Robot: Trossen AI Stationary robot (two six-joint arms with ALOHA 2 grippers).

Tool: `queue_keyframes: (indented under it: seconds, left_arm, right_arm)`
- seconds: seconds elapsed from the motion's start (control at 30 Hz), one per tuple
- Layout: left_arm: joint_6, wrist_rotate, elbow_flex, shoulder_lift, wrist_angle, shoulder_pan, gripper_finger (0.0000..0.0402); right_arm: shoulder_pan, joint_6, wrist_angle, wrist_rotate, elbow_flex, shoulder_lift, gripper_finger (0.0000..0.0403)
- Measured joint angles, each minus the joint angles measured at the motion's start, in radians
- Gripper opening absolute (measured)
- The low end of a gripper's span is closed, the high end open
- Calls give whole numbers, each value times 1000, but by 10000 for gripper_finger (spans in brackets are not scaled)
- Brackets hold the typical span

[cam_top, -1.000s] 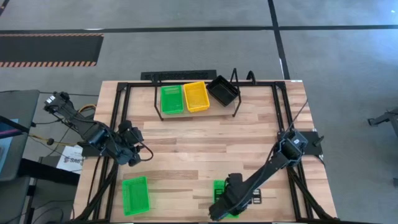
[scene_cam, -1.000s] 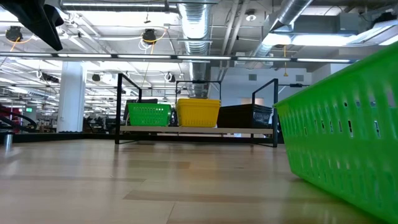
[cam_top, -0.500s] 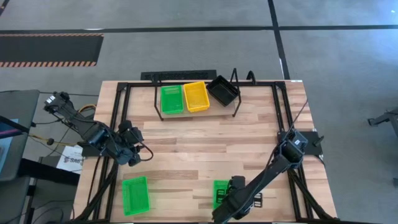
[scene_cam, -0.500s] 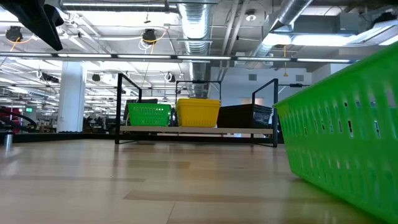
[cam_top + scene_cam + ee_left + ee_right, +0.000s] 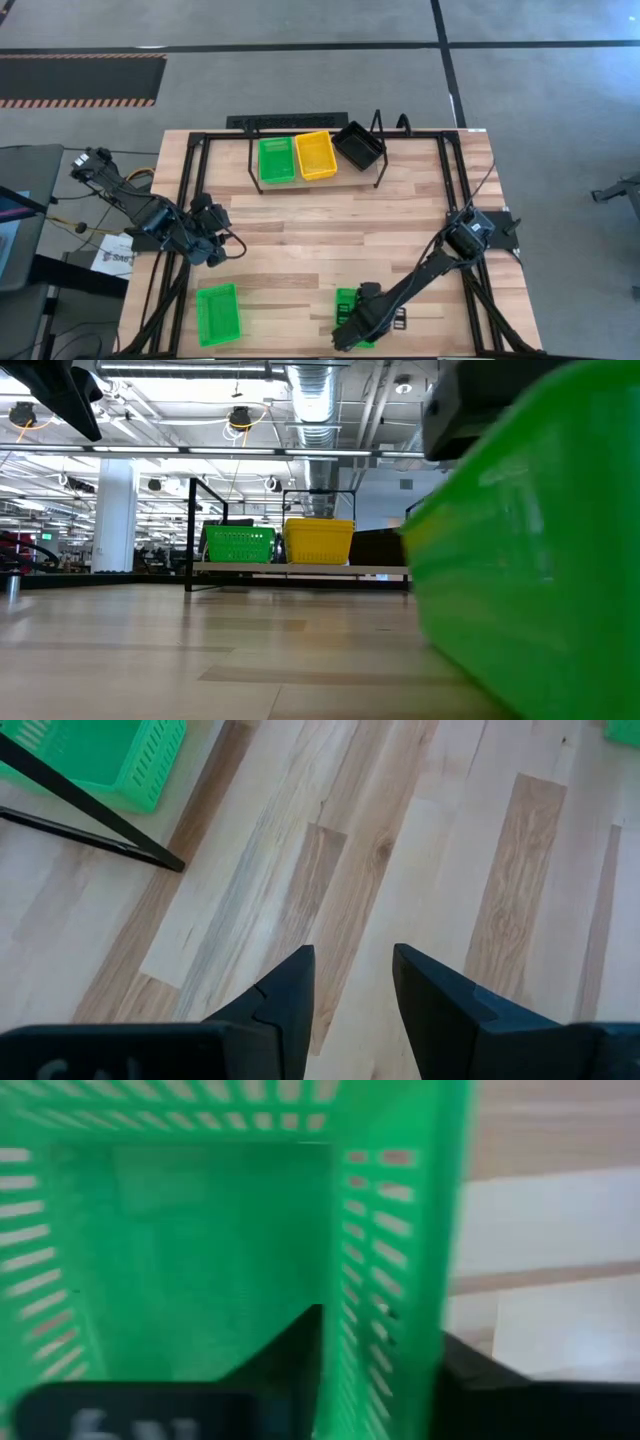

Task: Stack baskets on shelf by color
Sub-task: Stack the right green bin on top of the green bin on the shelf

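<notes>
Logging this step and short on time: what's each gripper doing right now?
Left gripper: open, empty, above bare table at the left side.
Right gripper: fingers straddle a wall of the green basket at the table's near edge; a firm grip cannot be told.

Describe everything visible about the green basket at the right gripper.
The green basket is a small rectangular plastic tub with slotted mesh walls and an open top, lying at the near edge of the wooden table, right of centre. The right gripper straddles one side wall, one finger inside the basket and one outside. In the low view the basket fills the right side as a blur, so whether it rests flat on the table cannot be told.
</notes>
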State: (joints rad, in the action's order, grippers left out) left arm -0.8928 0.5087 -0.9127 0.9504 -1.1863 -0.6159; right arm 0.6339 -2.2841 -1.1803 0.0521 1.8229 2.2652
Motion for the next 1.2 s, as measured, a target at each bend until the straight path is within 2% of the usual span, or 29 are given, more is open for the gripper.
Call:
queue_keyframes:
  seconds: [0.1, 0.17, 0.27, 0.47, 0.6, 0.73, 1.07, 1.2]
  left_arm:
    - [0, 0, 0, 0, 0, 0, 125]
    - [0, 0, 0, 0, 0, 0, 125]
    - [0, 0, 0, 0, 0, 0, 125]
    - [0, 0, 0, 0, 0, 0, 125]
    - [-6, -1, 0, 0, 0, 0, 125]
    - [-27, -7, 0, 0, 0, 0, 125]
    - [-30, -7, 0, 0, 0, 0, 125]
    - [-31, -6, 0, 0, 0, 0, 125]
  right_arm:
    - [-39, 81, -3, 0, 0, -1, 45]
    - [-73, 165, -5, -8, 4, -6, 14]
    - [-137, 281, -6, -15, 3, -5, 16]
    - [-310, 584, 7, -117, 33, -4, 7]
    - [-428, 767, 73, -178, 46, -2, 4]
    - [-521, 896, 139, -191, 60, -1, 3]
    - [-593, 977, 205, -218, 87, -1, 4]
    - [-583, 1002, 230, -211, 87, -1, 22]
